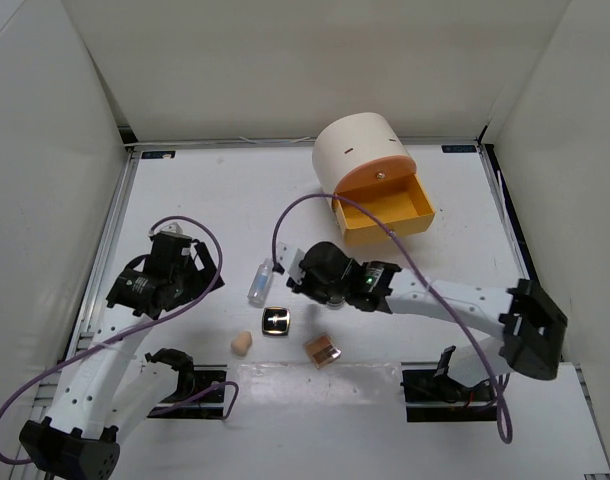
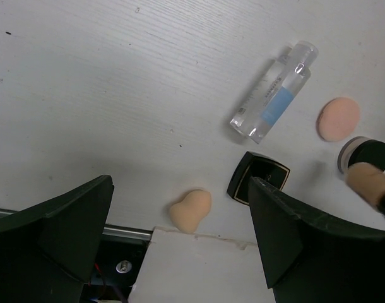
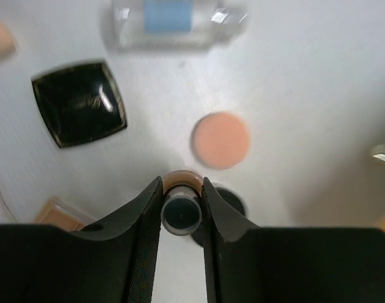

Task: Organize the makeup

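Pinching the beige, dark-capped foundation bottle [image 3: 181,214], mid-table beside the peach round puff [image 3: 221,139], in the narrowed right gripper [image 3: 181,187], presumably for the open orange drawer [image 1: 385,216] far right, leaving the left gripper [image 2: 180,184] gaping wide, empty, near left.

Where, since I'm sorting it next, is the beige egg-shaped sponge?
Top view: the beige egg-shaped sponge lies on the table, just front-left of the square black compact.

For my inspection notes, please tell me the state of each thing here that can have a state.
Left tool: open, empty.
Right tool: shut on the foundation bottle.
Clear bottle: lying on its side.
Black square compact: closed, lying flat.
Orange drawer: pulled out, open.
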